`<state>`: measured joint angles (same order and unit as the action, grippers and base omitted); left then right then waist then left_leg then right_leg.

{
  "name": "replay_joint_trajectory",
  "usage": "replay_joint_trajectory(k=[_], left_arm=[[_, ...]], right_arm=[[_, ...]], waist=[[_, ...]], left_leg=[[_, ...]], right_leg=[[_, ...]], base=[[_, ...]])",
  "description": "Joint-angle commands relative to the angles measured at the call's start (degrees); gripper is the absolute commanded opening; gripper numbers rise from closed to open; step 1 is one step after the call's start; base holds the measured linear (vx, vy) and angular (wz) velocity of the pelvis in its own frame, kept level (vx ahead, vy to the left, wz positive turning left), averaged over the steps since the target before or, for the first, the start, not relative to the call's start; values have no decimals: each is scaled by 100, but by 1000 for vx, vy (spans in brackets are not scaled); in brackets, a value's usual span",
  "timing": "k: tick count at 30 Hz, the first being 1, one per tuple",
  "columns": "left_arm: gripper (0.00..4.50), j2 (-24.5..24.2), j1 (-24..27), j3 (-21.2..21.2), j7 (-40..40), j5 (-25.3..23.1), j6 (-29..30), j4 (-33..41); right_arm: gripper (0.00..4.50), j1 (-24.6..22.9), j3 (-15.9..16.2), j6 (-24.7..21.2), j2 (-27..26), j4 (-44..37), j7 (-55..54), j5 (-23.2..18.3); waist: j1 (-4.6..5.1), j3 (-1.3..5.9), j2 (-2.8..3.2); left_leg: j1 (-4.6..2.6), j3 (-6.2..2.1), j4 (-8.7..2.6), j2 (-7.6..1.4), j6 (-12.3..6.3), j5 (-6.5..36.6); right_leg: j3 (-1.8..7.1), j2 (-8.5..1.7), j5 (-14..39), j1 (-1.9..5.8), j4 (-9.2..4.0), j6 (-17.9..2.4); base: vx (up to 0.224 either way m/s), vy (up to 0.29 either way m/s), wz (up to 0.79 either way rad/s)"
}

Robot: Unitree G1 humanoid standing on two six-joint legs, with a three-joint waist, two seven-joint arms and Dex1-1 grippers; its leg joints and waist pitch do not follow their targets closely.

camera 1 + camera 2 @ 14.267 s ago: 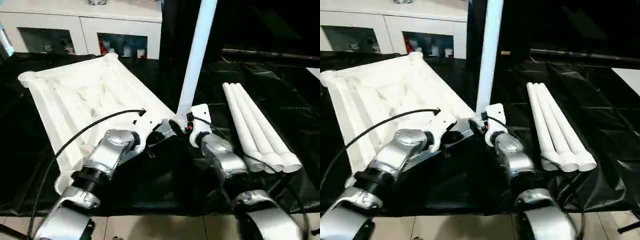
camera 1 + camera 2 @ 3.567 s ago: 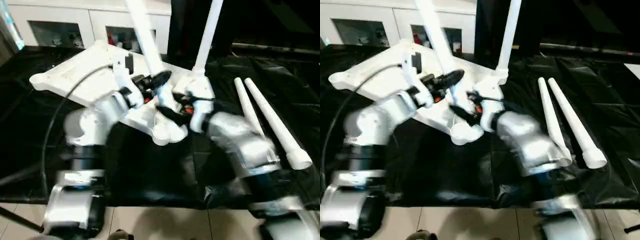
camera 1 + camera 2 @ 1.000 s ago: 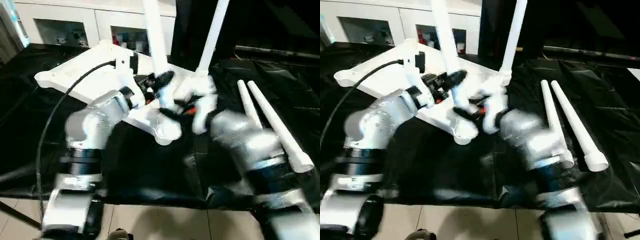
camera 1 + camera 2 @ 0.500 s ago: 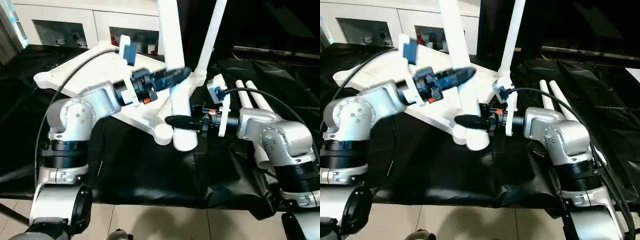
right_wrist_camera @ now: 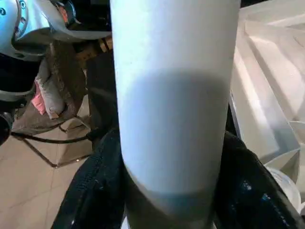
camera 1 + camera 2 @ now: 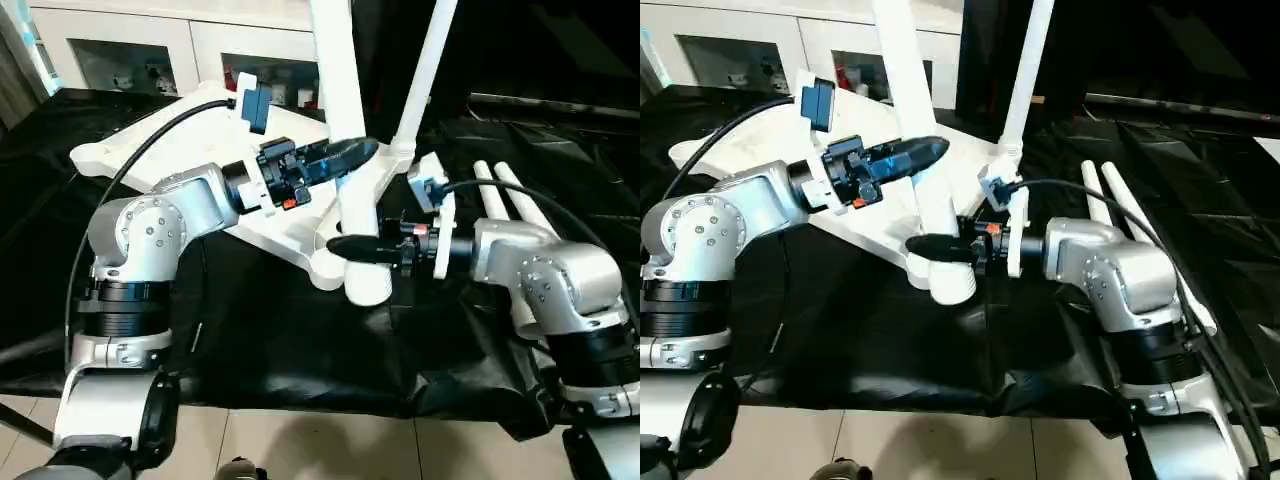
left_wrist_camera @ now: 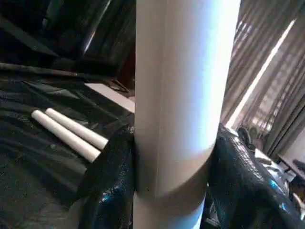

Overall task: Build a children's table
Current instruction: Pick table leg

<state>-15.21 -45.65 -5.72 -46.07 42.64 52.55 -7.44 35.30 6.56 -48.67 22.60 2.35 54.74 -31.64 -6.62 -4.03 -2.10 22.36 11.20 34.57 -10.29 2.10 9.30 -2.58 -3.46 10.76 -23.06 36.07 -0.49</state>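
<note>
Left eye view has both grippers clamped on one white table leg (image 6: pixel 345 120) held nearly upright above the near corner socket (image 6: pixel 328 268) of the upturned white tabletop (image 6: pixel 160 150): the left gripper (image 6: pixel 350 152) grips it higher up, the right gripper (image 6: pixel 345 246) near its wide lower end. A second leg (image 6: pixel 425 75) stands in another corner socket. Two loose legs (image 6: pixel 495 195) lie on the black-draped work table (image 6: pixel 300 350) to the right.
</note>
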Motion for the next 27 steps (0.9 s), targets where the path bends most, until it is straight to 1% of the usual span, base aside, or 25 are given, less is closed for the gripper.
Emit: replay_joint_trajectory(k=[1,2,3,8,9,11,12,13,14,15,16,17,18,20,23,25,26,27], left_arm=[[186,-11,-29,218,-170,-97,-108,286],[186,-19,-12,256,-175,-122,-125,296],[186,10,6,251,-124,-123,-148,311],[185,153,42,233,191,-186,-236,367],[185,226,68,268,391,-339,-380,379],[185,299,64,267,605,-447,-428,328],[185,355,60,252,752,-488,-419,283],[185,480,61,209,995,-495,-326,221],[220,480,61,209,995,-495,-326,221],[220,557,73,216,1140,-544,-326,203],[241,578,75,219,1179,-559,-325,197],[255,626,80,252,1334,-678,-416,160],[262,626,80,252,1334,-678,-416,160],[275,676,78,261,1516,-891,-596,90],[283,619,89,372,1592,-1128,-746,34],[283,608,97,407,1678,-1223,-798,35],[283,626,94,375,1721,-1196,-763,34],[266,630,92,366,1733,-1187,-754,34]], right_arm=[[191,-67,-7,-79,15,-16,-134,40],[191,-71,5,-68,8,-21,-145,46],[191,-77,35,-34,-2,-19,-172,87],[191,-108,102,32,-44,-54,-225,164],[191,-110,122,53,-67,-59,-258,184],[191,-107,136,75,-82,-45,-284,210],[191,-104,147,93,-94,-30,-307,232],[190,-90,190,146,-115,15,-361,305],[190,-90,190,146,-115,15,-361,305],[190,-75,233,198,-125,65,-411,373],[190,-70,247,215,-128,80,-425,394],[190,-51,282,267,-136,136,-477,463],[190,-51,282,267,-136,136,-477,463],[190,-24,305,321,-156,202,-551,537],[190,9,304,359,-173,271,-619,608],[190,20,291,384,-184,303,-653,636],[190,24,277,396,-194,320,-676,649],[190,26,270,403,-199,330,-687,657]], waist=[[-14,463,-20],[-17,462,-19],[-15,464,-3],[-15,466,-16],[-14,465,-14],[-22,468,-23],[-20,465,-24],[-18,465,-42],[-23,466,-40],[-17,466,-43],[-18,466,-41],[-20,468,-53],[-18,469,-52],[-4,467,-51],[-4,476,-40],[-1,471,-36],[-4,473,-31],[-6,471,-32]], left_leg=[[-143,-135,-354,-264,136,782],[-145,-133,-354,-264,139,792],[-149,-133,-351,-266,145,795],[-145,-133,-351,-271,169,810],[-144,-135,-352,-281,167,805],[-143,-130,-345,-266,143,782],[-140,-129,-349,-266,138,783],[-132,-130,-345,-266,143,783],[-132,-130,-342,-264,142,774],[-132,-131,-343,-264,127,764],[-132,-132,-341,-265,132,772],[-126,-130,-338,-258,131,744],[-129,-133,-340,-264,124,727],[-119,-136,-339,-258,93,715],[-132,-137,-334,-261,73,699],[-131,-139,-341,-266,86,711],[-133,-137,-337,-265,91,721],[-134,-135,-335,-261,96,736]], right_leg=[[251,-455,964,291,-407,-1032],[252,-458,982,289,-411,-1030],[254,-459,989,286,-410,-1031],[254,-465,958,293,-406,-1054],[253,-465,923,290,-408,-1067],[254,-456,915,293,-409,-1049],[255,-458,935,295,-413,-1042],[254,-464,978,304,-415,-1030],[254,-467,986,303,-418,-1023],[254,-461,996,299,-422,-1007],[253,-465,1011,300,-423,-1004],[253,-459,998,303,-422,-986],[254,-457,985,298,-422,-977],[254,-453,955,308,-431,-951],[254,-452,959,298,-431,-923],[249,-447,910,295,-419,-949],[249,-449,910,293,-421,-956],[251,-453,915,295,-421,-975]], base=[[0,0,0],[0,0,0],[0,0,0],[0,0,0],[0,0,0],[0,0,0],[0,0,0],[0,0,0],[0,0,0],[0,0,0],[0,0,0],[0,0,0],[0,0,0],[0,0,0],[0,0,0],[0,0,0],[0,0,0],[0,0,0]])
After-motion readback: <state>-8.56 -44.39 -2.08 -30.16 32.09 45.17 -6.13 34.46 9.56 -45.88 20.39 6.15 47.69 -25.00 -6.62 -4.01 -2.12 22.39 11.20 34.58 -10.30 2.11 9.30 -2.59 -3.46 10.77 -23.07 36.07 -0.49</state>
